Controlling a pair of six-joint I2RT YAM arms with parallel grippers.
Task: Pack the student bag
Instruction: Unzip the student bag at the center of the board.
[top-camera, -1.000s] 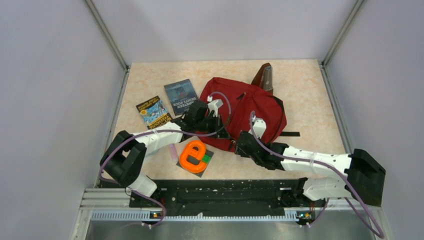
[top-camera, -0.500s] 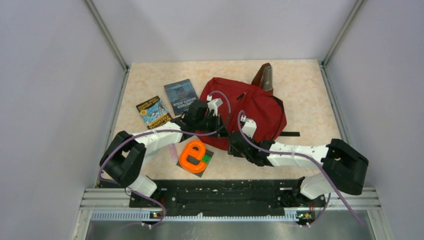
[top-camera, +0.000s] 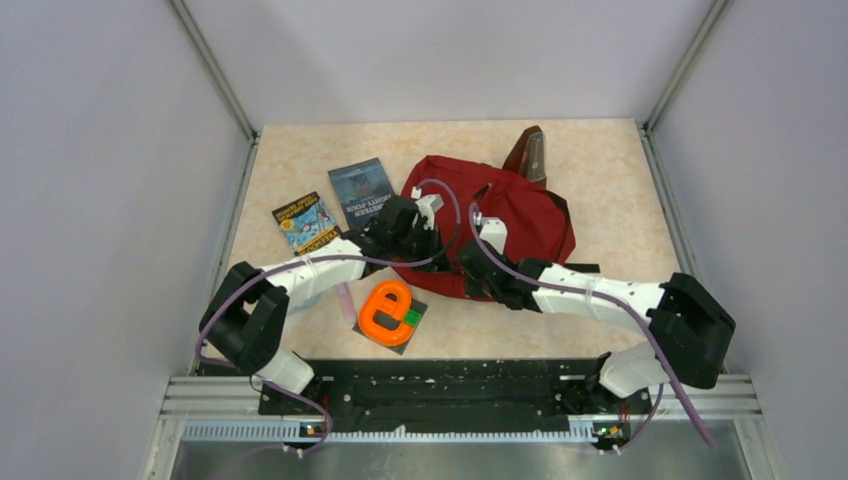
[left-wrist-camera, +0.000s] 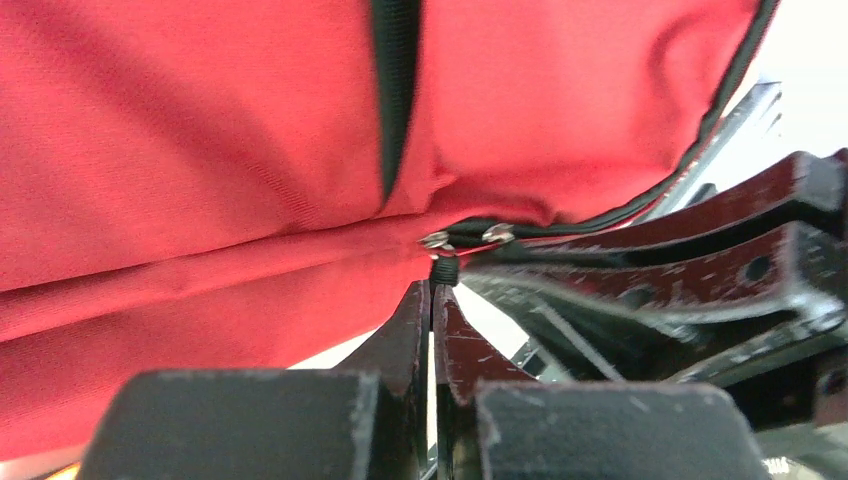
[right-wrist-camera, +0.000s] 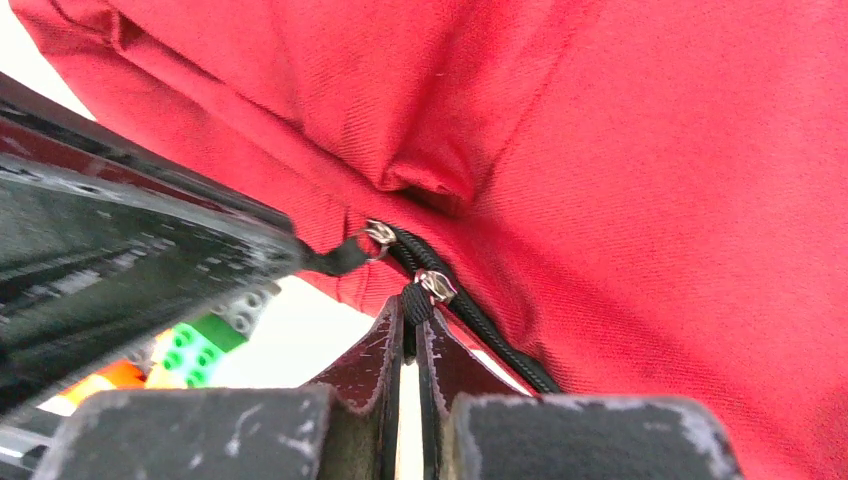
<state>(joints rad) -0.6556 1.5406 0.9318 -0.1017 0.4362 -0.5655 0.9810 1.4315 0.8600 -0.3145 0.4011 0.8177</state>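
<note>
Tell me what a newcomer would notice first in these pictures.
The dark red student bag dominates the middle of the table. At its near edge the left gripper and right gripper meet, each with jaws shut on a black zipper pull. A bright orange e-shaped toy lies in front of the bag, toward the left.

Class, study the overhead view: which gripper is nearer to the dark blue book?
Left. The left gripper pinches a zipper pull on the backpack, right of the dark blue book; the right gripper pinches the next pull, farther right.
</note>
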